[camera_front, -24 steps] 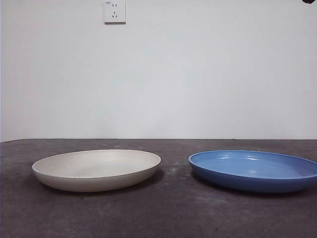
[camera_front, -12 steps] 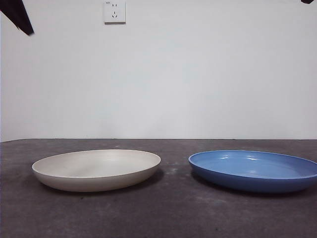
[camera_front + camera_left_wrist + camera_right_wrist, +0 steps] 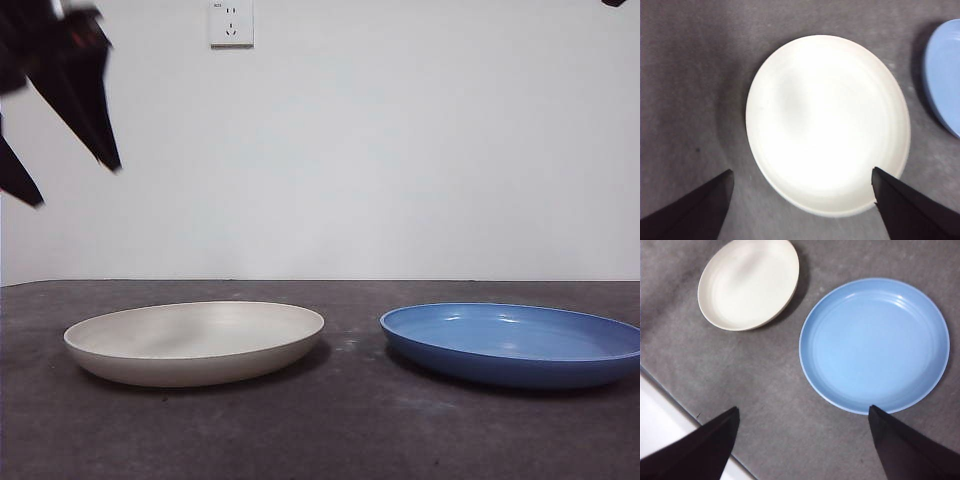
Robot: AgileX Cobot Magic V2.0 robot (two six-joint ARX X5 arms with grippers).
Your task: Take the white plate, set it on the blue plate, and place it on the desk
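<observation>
The white plate (image 3: 195, 343) (image 3: 825, 120) lies on the left of the desk (image 3: 350, 430). To its right lies the blue plate (image 3: 515, 343) (image 3: 874, 342), apart from it and empty. My left gripper (image 3: 75, 183) (image 3: 802, 171) hangs open high above the white plate's left side, touching nothing. In the left wrist view the white plate fills the space between the jaws and the blue plate (image 3: 945, 75) shows at the edge. My right gripper (image 3: 803, 409) waits open high over the desk, seen as a black tip (image 3: 615, 3) in the front view. The right wrist view takes in the white plate (image 3: 747, 282) too.
A wall socket (image 3: 231, 23) sits on the white wall behind the desk. In the right wrist view the desk's edge (image 3: 670, 390) runs near the gripper, with a white strip (image 3: 660, 420) beyond it.
The left gripper has come down into the front view from the top left corner, lower and larger than half a second ago. Both plates have stayed put.
</observation>
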